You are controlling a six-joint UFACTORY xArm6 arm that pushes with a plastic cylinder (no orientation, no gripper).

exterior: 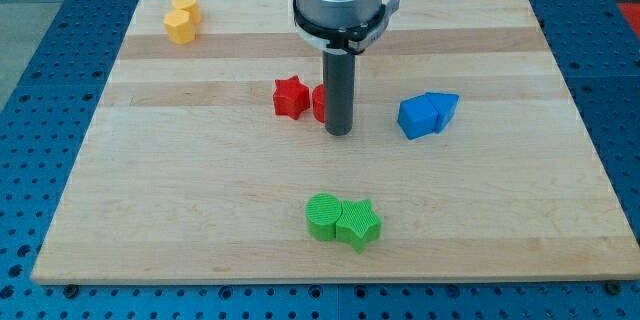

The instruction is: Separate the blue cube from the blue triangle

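Note:
The blue cube (pixel 417 118) sits right of the board's middle, touching the blue triangle (pixel 444 108) on its right side. My tip (pixel 339 132) rests on the board to the left of the blue cube, with a clear gap of bare wood between them. The rod stands right in front of a second red block (pixel 319 102), mostly hiding it.
A red star (pixel 290 97) lies just left of the rod. A green cylinder (pixel 323 216) and a green star (pixel 359 224) touch near the view's bottom. Two yellow blocks (pixel 182 19) sit at the top left. The wooden board (pixel 200 190) ends in blue perforated table.

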